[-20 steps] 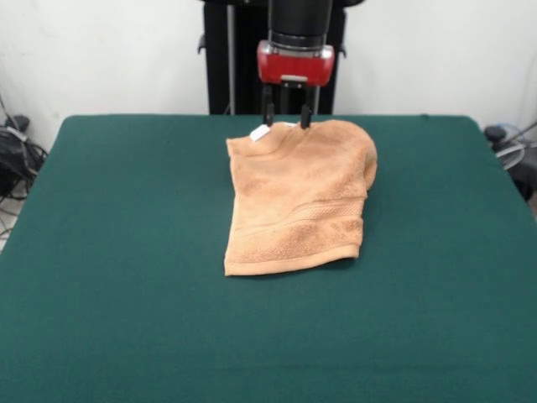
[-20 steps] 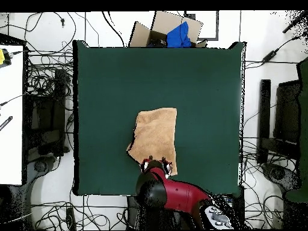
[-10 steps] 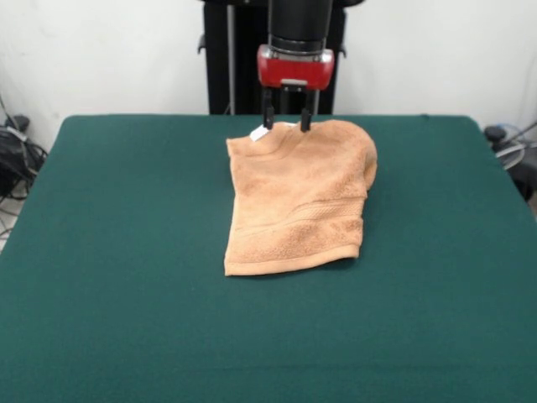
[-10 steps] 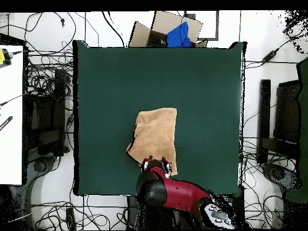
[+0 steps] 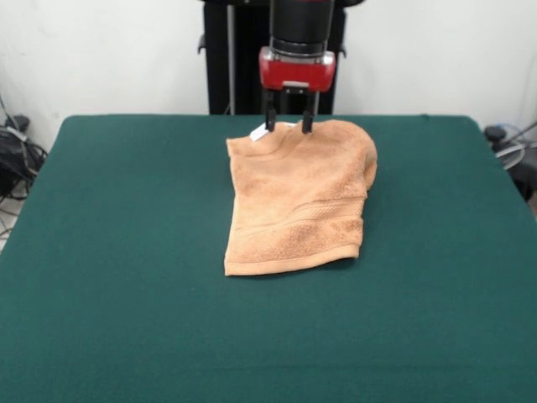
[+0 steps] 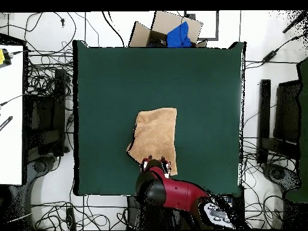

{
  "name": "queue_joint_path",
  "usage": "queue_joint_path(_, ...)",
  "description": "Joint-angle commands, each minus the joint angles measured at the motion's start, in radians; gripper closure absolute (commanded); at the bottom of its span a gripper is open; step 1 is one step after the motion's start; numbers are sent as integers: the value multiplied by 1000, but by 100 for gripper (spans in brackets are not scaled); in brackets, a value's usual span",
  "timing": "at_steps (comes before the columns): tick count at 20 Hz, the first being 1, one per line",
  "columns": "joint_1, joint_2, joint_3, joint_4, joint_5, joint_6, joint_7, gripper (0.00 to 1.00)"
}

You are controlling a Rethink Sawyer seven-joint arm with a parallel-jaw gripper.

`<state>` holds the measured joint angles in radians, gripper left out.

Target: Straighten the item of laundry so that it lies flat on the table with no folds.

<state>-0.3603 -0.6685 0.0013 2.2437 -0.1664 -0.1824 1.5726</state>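
Currently claw (image 5: 286, 124) hangs released, fingers apart, over the towel's (image 5: 298, 200) tagged edge nearest the pedestal; towel lies folded mid-bench (image 5: 126, 252). Should pinch top layer only, then peel it open.

Table (image 5: 126, 294) bare all round towel (image 5: 298, 201); gripper (image 5: 289, 128) stands over its 12 o'clock edge, front view.

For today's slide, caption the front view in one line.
Open end effector poised at the far edge of a folded tan towel on the green table.
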Motion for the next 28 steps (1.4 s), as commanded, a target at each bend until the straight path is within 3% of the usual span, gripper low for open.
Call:
queue_joint_path(1, 27, 90, 92, -77, 54, -95, 253, 0)
queue_joint_path(28, -22, 129, 93, -81, 8, -136, 218, 0)
